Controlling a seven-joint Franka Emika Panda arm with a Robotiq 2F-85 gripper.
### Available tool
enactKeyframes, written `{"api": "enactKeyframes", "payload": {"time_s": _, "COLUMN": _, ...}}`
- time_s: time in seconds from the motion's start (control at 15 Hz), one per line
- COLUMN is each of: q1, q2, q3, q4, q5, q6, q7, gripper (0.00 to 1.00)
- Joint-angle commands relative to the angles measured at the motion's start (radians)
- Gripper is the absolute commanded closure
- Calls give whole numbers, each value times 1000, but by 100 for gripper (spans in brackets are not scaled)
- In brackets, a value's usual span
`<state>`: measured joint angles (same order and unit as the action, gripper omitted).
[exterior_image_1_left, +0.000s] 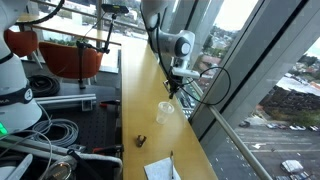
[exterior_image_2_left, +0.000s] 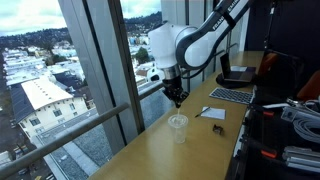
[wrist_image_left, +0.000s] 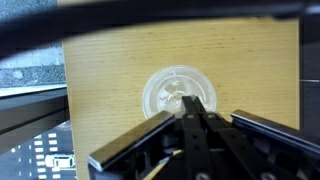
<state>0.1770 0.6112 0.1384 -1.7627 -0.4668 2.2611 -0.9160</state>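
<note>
A clear plastic cup (exterior_image_1_left: 165, 112) (exterior_image_2_left: 178, 127) stands upright on the long wooden counter (exterior_image_1_left: 140, 100) beside the window. My gripper (exterior_image_1_left: 172, 90) (exterior_image_2_left: 178, 100) hangs straight above the cup, a short way over its rim, pointing down. In the wrist view the cup (wrist_image_left: 160, 95) lies just beyond the gripper (wrist_image_left: 193, 99), whose two dark fingers are pressed together with a thin, pale, see-through thing between the tips. A thin pale stick shows low beside the fingers; I cannot tell what it is. The cup looks empty.
A small dark object (exterior_image_1_left: 141, 141) (exterior_image_2_left: 217, 129) lies on the counter past the cup, then a white paper sheet (exterior_image_1_left: 160, 168) (exterior_image_2_left: 211, 112) and a laptop (exterior_image_2_left: 232, 95). Window glass and a rail (exterior_image_2_left: 90, 115) run along the counter's edge. Cables and equipment (exterior_image_1_left: 40, 130) crowd the room side.
</note>
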Motion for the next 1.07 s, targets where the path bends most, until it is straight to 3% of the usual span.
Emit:
{"api": "enactKeyframes", "payload": {"time_s": 0.0, "q1": 20, "q2": -78, "q3": -1, "q4": -4, "q5": -5, "q6": -52, "q7": 23, "gripper": 100}}
{"api": "enactKeyframes", "payload": {"time_s": 0.27, "q1": 19, "q2": -165, "q3": 1, "q4": 62, "q5": 16, "q6": -170, "q7": 29, "gripper": 100}}
{"api": "enactKeyframes", "payload": {"time_s": 0.53, "q1": -7, "q2": -222, "q3": 9, "q4": 185, "q5": 86, "q6": -394, "q7": -28, "gripper": 100}}
{"api": "enactKeyframes", "payload": {"time_s": 0.73, "q1": -42, "q2": -202, "q3": -1, "q4": 247, "q5": 143, "q6": -518, "q7": -67, "gripper": 100}}
{"api": "enactKeyframes", "payload": {"time_s": 1.0, "q1": -122, "q2": -115, "q3": -22, "q4": 261, "q5": 223, "q6": -579, "q7": -117, "gripper": 100}}
